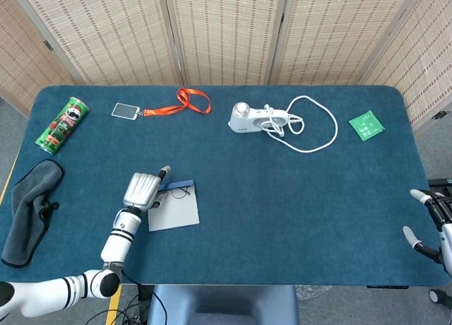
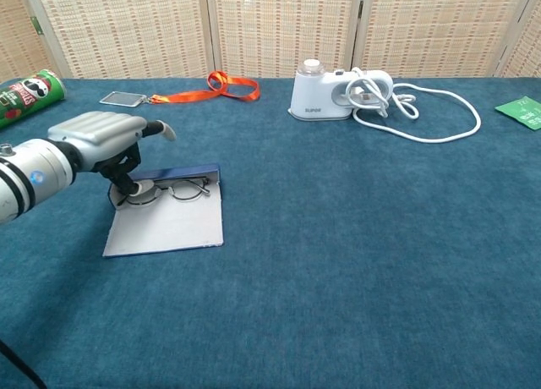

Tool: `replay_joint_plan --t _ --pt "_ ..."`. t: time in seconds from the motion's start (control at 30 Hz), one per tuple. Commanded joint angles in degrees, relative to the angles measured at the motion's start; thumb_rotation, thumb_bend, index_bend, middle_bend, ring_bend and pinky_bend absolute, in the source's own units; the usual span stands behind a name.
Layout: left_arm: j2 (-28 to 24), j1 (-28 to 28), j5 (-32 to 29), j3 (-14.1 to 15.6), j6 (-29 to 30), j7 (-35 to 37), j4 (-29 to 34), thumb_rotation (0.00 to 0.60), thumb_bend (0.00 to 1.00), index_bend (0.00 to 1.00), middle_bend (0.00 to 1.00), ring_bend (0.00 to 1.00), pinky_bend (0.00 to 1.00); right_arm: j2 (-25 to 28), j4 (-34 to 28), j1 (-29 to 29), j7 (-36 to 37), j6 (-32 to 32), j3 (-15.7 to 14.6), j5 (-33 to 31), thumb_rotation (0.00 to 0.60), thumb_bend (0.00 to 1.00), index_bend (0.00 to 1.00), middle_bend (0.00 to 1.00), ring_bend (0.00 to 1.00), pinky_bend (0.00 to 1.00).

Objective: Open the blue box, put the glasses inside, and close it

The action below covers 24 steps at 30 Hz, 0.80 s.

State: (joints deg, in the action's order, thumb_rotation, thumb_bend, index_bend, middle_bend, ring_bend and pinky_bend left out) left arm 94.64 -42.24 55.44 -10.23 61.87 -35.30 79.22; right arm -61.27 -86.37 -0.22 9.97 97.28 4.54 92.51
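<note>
Hovering over the glasses [image 2: 173, 188] in the opened blue box [image 2: 166, 222] at the tabletop's near left, left robot hand [image 2: 106, 141], fingers curled, hold unclear; careless withdrawal risking snagged frames.

table [image 1: 282, 198]: matt blue cloth | screen [image 1: 226, 28]: woven | cable [image 1: 321, 131]: smooth white

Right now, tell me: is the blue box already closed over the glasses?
No. In the chest view the blue box lies flat and open, with the glasses exposed on it beside the left hand.
</note>
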Motion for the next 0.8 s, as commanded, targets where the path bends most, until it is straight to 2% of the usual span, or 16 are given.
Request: replay_joint_plan --t 0.03,0.13,0.37,0.47,0.57,0.8 --pt "-2.0 2.1 6.1 1.2 3.9 4.4 2.5 0.600 0.39 0.20 0.93 0.87 0.91 0.0 0.0 0.0 0.0 -0.1 0.0 0.0 0.600 0.28 0.19 0.22 0.28 0.22" --pt "-3.8 3.9 11.7 3.0 6.9 8.3 3.7 0.600 0.39 0.23 0.93 0.87 0.91 0.2 -0.2 0.3 -0.4 -0.2 0.2 0.1 0.600 0.28 0.19 0.22 0.28 0.22" --pt "-8.9 7.5 17.5 6.9 8.8 12.4 8.3 0.600 0.39 0.25 0.92 0.84 0.91 0.7 -1.1 0.7 -1.6 -0.2 0.5 0.4 0.600 0.28 0.19 0.22 0.28 0.22" --pt "-10.2 9.0 18.4 8.4 9.1 12.8 10.2 0.600 0.31 0.25 0.89 0.79 0.90 0.7 -1.5 0.9 -2.0 -0.5 0.5 0.4 0.600 0.28 0.19 0.22 0.28 0.22" --pt "-10.2 10.0 19.6 9.6 9.4 12.3 10.3 0.600 0.23 0.25 0.88 0.78 0.90 0.8 -1.7 1.1 -2.2 -0.8 0.6 0.5 0.600 0.28 0.19 0.22 0.28 0.22" --pt "-8.1 10.9 21.9 11.3 8.3 10.8 9.2 0.600 0.23 0.25 0.87 0.78 0.89 0.5 -1.7 1.3 -2.3 -1.1 0.4 0.5 0.600 0.28 0.19 0.22 0.28 0.22"
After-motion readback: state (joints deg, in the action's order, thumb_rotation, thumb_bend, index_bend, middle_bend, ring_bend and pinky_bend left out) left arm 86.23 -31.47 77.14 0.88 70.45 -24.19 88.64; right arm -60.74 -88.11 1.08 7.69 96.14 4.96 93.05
